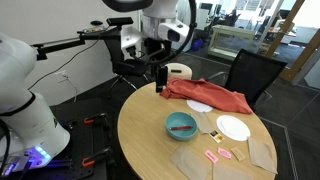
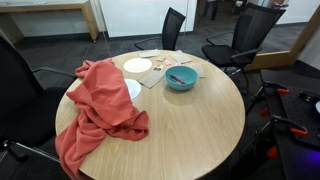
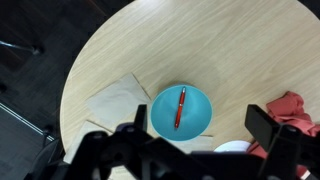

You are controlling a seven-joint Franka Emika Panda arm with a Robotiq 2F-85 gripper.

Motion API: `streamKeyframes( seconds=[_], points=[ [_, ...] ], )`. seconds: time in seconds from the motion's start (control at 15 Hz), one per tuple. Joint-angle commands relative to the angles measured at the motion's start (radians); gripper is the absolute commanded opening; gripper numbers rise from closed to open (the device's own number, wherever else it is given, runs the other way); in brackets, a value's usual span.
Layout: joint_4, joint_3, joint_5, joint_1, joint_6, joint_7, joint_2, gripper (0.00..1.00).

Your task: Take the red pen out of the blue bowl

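Observation:
The blue bowl (image 1: 172, 121) stands on the round wooden table in both exterior views, and it also shows in the other one (image 2: 183, 85). The red pen (image 3: 181, 107) lies inside the bowl (image 3: 164, 116) in the wrist view; it is a thin red line in an exterior view (image 1: 181, 128). My gripper (image 1: 160, 74) hangs high above the bowl. In the wrist view its two dark fingers (image 3: 203, 135) are spread wide and empty, with the bowl seen between them far below.
A big red cloth (image 2: 100, 105) drapes over one side of the table (image 1: 150, 135). A white plate (image 1: 233, 127) lies near the bowl, with pink packets (image 1: 222, 154) and brown napkins (image 3: 118, 100) beside it. Black chairs (image 1: 250, 70) ring the table.

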Motion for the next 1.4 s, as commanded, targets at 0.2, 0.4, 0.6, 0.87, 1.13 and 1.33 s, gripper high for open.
streamKeyframes(
  seconds=[0.2,0.4,0.6,0.87,1.13,1.33],
  points=[
    [0.06,0.02,-0.063,-0.014,0.215,0.008,0.212,1.0],
    [0.066,0.024,-0.086,-0.015,0.347,0.025,0.302,1.0],
    [0.072,0.028,-0.117,-0.013,0.466,0.049,0.389,1.0],
    [0.102,0.03,-0.172,-0.001,0.548,0.09,0.494,1.0],
    [0.1,0.029,-0.17,0.003,0.541,0.083,0.514,1.0],
    [0.108,0.028,-0.172,0.005,0.541,0.088,0.532,1.0]
  ],
)
